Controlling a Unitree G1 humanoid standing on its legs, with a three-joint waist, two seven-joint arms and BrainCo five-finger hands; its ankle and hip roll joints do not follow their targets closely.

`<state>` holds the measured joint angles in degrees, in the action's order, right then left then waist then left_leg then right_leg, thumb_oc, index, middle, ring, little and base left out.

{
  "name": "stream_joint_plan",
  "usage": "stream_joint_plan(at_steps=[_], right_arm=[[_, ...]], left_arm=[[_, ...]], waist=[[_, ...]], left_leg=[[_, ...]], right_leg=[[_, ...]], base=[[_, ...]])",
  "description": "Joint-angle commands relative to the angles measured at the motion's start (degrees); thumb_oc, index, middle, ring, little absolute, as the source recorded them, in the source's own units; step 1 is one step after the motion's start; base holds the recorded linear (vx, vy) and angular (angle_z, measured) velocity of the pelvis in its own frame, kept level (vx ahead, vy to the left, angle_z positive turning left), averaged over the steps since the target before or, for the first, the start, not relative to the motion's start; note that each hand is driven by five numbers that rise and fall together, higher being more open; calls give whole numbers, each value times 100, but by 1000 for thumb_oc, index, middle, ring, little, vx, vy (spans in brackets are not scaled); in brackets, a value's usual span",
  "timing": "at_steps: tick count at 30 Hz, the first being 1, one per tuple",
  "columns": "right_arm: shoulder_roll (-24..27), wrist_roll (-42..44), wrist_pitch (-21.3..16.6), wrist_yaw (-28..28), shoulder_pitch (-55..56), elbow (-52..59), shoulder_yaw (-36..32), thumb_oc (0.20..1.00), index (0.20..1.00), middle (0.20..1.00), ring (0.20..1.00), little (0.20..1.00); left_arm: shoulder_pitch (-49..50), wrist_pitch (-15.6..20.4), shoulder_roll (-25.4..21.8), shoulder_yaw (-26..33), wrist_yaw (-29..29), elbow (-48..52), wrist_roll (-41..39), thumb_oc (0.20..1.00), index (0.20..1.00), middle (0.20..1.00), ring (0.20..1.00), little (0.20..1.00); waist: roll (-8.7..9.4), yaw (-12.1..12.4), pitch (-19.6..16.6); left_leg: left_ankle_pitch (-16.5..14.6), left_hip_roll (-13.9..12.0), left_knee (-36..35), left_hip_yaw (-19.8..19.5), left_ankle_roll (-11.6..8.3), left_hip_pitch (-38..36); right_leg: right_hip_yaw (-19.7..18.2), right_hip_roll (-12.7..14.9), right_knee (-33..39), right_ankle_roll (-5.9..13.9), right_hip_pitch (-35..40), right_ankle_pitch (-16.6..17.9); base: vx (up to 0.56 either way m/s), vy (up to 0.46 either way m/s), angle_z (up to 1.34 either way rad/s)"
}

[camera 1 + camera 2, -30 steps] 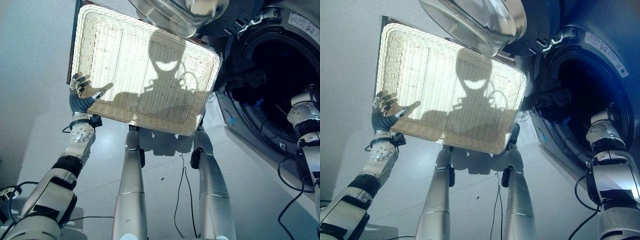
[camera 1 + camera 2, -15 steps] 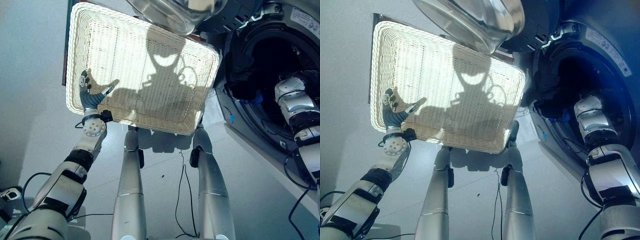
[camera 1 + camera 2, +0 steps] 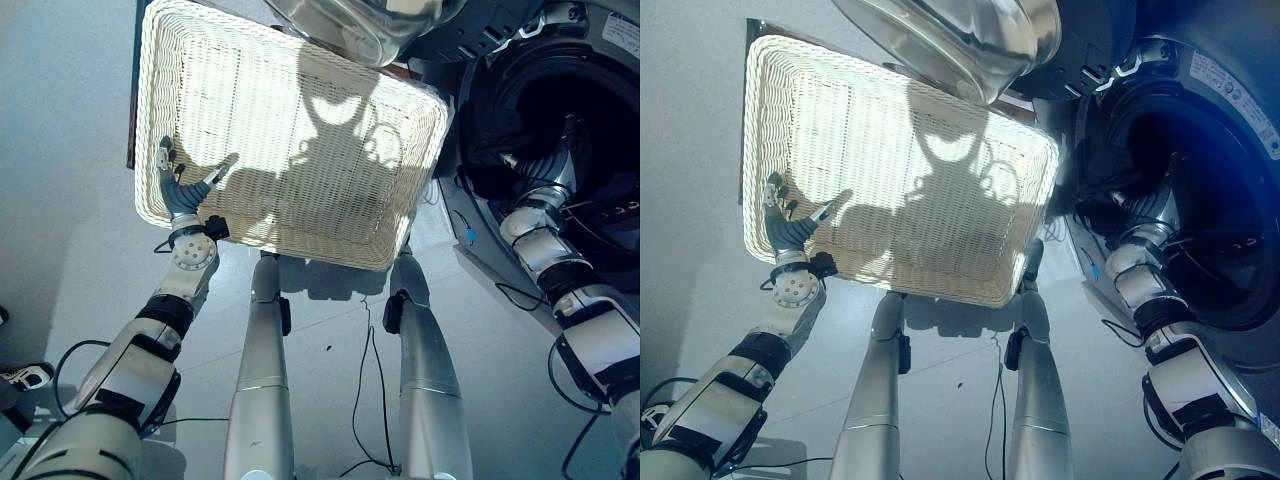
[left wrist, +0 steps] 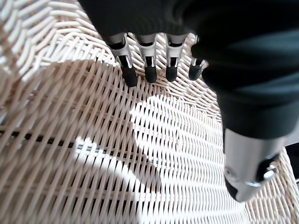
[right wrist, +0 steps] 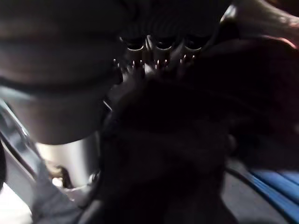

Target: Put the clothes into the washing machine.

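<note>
My right hand (image 5: 159,51) is deep in the drum at three o'clock, fingers against dark clothes (image 5: 187,154), but they are spread open and grip nothing. My left hand (image 3: 177,190) rests spread and released inside the near-left corner of the white wicker basket (image 3: 300,140) at ten o'clock. The washing machine (image 3: 1200,200) stands open, its glass door (image 3: 950,40) overhanging the basket at twelve.

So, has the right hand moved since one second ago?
Yes. The right arm has moved left within the washing machine drum, so the right hand now lies among dark clothes inside.
</note>
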<state>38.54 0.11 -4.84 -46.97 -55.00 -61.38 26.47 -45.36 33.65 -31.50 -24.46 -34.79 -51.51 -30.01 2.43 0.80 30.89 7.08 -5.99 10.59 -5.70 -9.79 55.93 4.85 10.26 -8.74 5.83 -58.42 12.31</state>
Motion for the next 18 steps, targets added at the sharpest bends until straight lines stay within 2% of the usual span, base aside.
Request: stream_joint_plan(at_steps=[1, 5, 10, 12, 18], right_arm=[[230, -76, 113, 385, 48, -274, 203, 1000, 1000, 1000, 1000, 1000], [178, -54, 369, 588, -14, -606, 319, 1000, 1000, 1000, 1000, 1000], [259, -208, 940, 755, -350, -934, 477, 1000, 1000, 1000, 1000, 1000], [272, -251, 994, 778, -415, -953, 513, 1000, 1000, 1000, 1000, 1000], [246, -350, 1554, 1144, -701, -993, 698, 1000, 1000, 1000, 1000, 1000]], left_arm=[[-225, 171, 202, 330, 99, -88, 226, 1000, 1000, 1000, 1000, 1000], [-276, 178, 220, 298, 120, -137, 240, 1000, 1000, 1000, 1000, 1000], [-392, 111, 251, 223, 88, -113, 282, 1000, 1000, 1000, 1000, 1000], [-399, 104, 256, 228, 85, -106, 288, 1000, 1000, 1000, 1000, 1000], [-447, 59, 234, 215, 116, -80, 281, 1000, 1000, 1000, 1000, 1000]], waist=[[-234, -85, -110], [-254, -53, -110], [-338, 0, -110], [-352, 11, -110], [-428, 59, -110]], left_leg=[[140, 206, 117, 143, 529, 302], [159, 209, 133, 124, 538, 340], [191, 243, 92, 84, 543, 373], [198, 241, 84, 85, 541, 376], [225, 260, 61, 49, 527, 439]], right_leg=[[99, -113, -396, 154, -25, -225], [119, -112, -421, 144, -59, -211], [124, -88, -388, 157, -109, -163], [128, -81, -387, 162, -113, -159], [106, -64, -364, 150, -185, -156]], base=[[9, -29, 4], [5, -21, 4], [1, -4, 1], [0, 0, 0], [0, 0, 0]])
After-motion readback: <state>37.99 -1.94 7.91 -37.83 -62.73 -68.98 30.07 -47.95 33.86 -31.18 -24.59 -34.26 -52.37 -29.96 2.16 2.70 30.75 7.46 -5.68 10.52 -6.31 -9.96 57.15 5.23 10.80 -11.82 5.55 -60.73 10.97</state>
